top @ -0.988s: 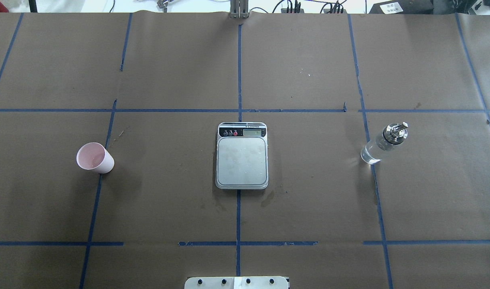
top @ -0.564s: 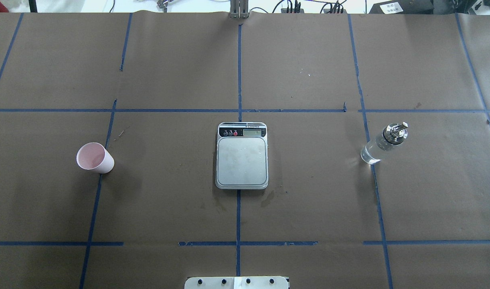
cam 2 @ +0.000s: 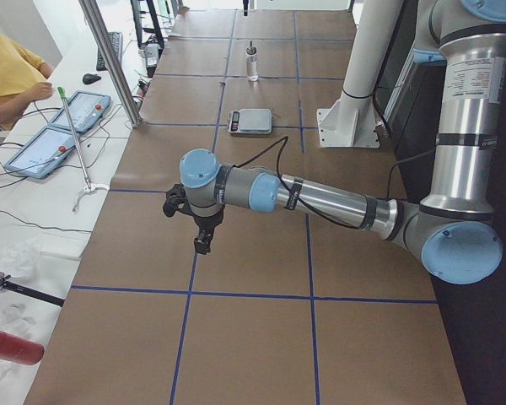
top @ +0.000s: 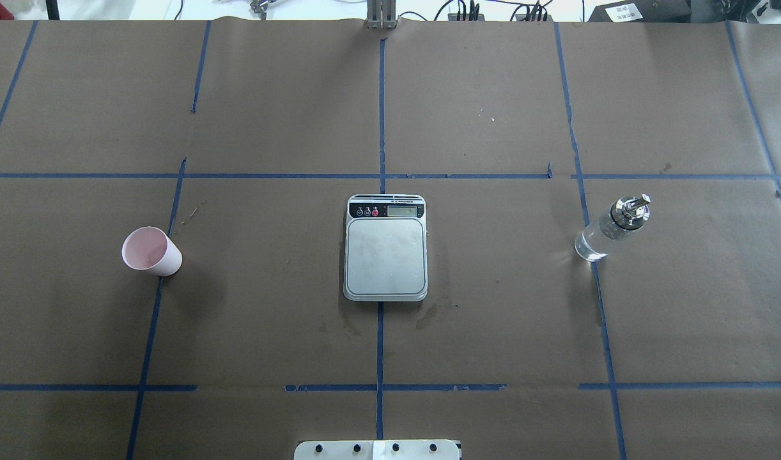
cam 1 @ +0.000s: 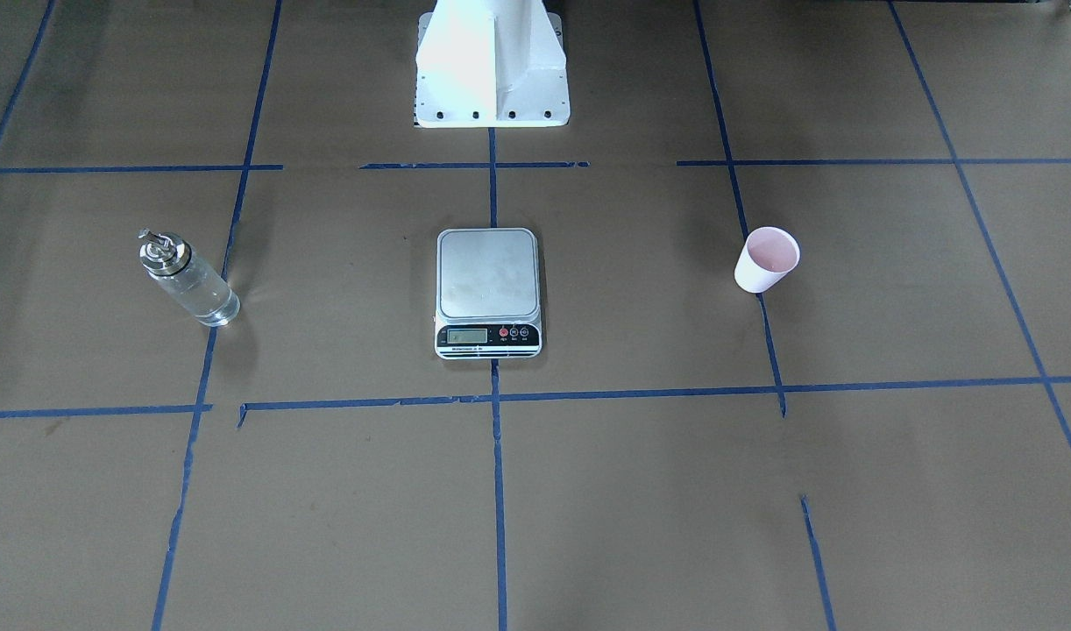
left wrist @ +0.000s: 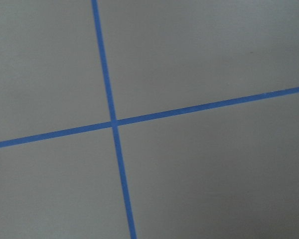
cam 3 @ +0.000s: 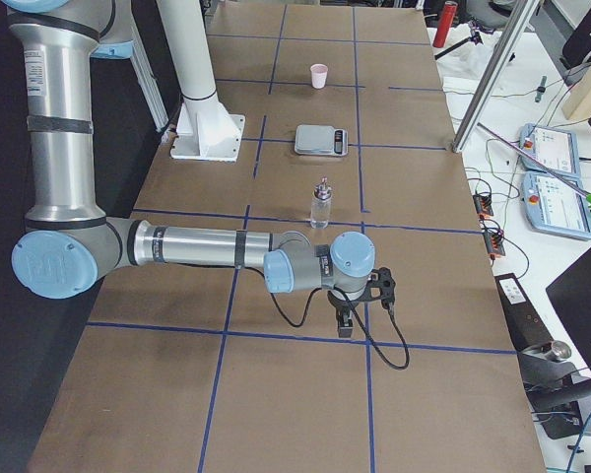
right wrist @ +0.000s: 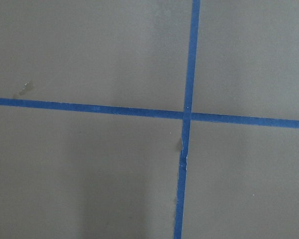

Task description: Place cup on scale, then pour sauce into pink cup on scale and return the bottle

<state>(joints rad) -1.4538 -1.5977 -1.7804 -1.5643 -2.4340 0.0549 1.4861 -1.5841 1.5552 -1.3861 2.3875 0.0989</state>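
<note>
The pale pink cup [top: 151, 251] stands upright on the table's left side, well apart from the scale [top: 385, 249] at the centre, whose steel plate is bare. The clear glass bottle [top: 611, 229] with its silver spout stands upright on the right, clear liquid inside. Front view: bottle, scale [cam 1: 488, 292], cup. My left gripper [cam 2: 202, 245] hangs over bare paper far from the cup, beyond the table's left part. My right gripper [cam 3: 345, 325] hangs over bare paper beyond the bottle [cam 3: 321, 205]. I cannot tell whether either is open or shut.
Brown paper with blue tape lines covers the table [top: 493, 332]. The robot's white base [cam 1: 492, 66] stands behind the scale. Both wrist views show only tape crossings. An operator [cam 2: 8, 76] and tablets [cam 2: 63, 126] are at a side bench.
</note>
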